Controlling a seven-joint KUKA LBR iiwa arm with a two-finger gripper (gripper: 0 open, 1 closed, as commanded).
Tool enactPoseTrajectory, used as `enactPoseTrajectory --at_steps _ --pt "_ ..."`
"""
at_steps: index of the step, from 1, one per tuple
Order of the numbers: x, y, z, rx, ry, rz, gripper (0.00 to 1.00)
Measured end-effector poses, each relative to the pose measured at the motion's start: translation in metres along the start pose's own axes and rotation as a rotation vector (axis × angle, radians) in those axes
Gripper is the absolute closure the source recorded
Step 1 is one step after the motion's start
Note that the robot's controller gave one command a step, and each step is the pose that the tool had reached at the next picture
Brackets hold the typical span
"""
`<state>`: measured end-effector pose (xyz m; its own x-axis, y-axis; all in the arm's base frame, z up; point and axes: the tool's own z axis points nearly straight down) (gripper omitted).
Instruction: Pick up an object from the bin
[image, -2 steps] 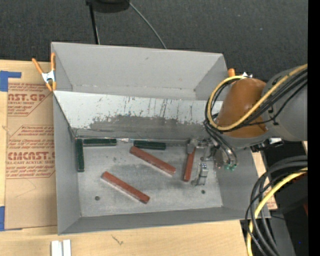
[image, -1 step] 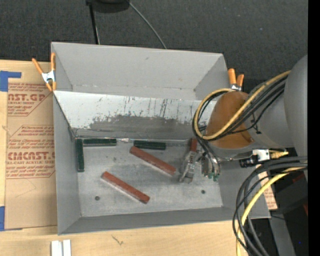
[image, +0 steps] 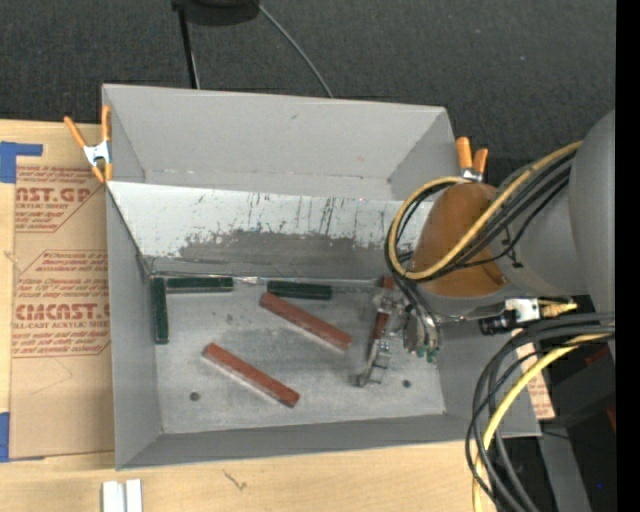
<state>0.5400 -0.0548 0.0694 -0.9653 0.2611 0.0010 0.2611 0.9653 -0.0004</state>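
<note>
Nearest the jaws lies a red-brown bar (image: 305, 320).

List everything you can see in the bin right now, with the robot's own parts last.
Grey metal bin: one, grey, centre of view.
Dark green flat bars: three, dark green; one lengthwise along the floor's left edge, two end to end at the foot of the back wall.
Red-brown flat bars: three, red-brown; one slanted mid-floor, one slanted nearer the front, one at the jaws.
Robot arm: one, grey, with orange wrist cover and yellow-and-black cables, entering from the right; its jaws are low over the floor's right side, just right of the mid-floor red-brown bar.
</note>
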Motion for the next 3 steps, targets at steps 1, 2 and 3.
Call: enactPoseTrajectory --at_steps 1,2,3 --pt "0.0 0.0 0.0 0.0 0.0 0.0 0.0" --pt "0.01 0.084 -0.001 -0.002 -0.003 0.064 1.0" --pt "0.01 0.084 -0.001 -0.002 -0.003 0.064 1.0"
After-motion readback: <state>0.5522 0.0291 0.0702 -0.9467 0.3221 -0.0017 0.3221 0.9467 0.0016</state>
